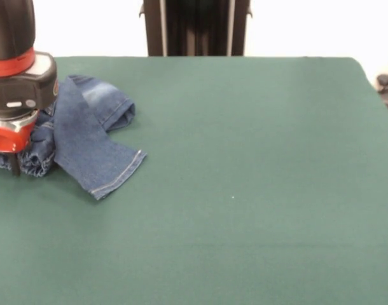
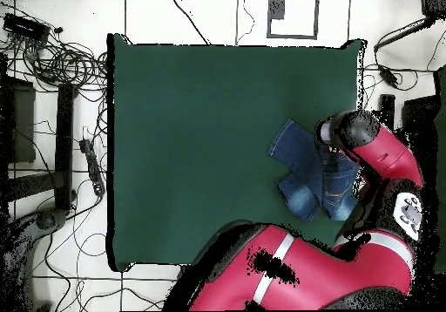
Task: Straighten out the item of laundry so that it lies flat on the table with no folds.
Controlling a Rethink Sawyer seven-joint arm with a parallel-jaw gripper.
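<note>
A: While the tool sits at the frame's left edge, where are the jeans?

B: Bunched beneath it on the tabletop, one leg running lower right. Its opening? Can't tell.

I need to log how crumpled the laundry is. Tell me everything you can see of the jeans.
The jeans are blue denim with faded pale patches and pale stitching along a hemmed leg end. They lie bunched and folded over themselves near one edge of the green table, one leg end splayed towards the open cloth. The arm's red and black end is down on the heap's outer part, hiding it.
</note>
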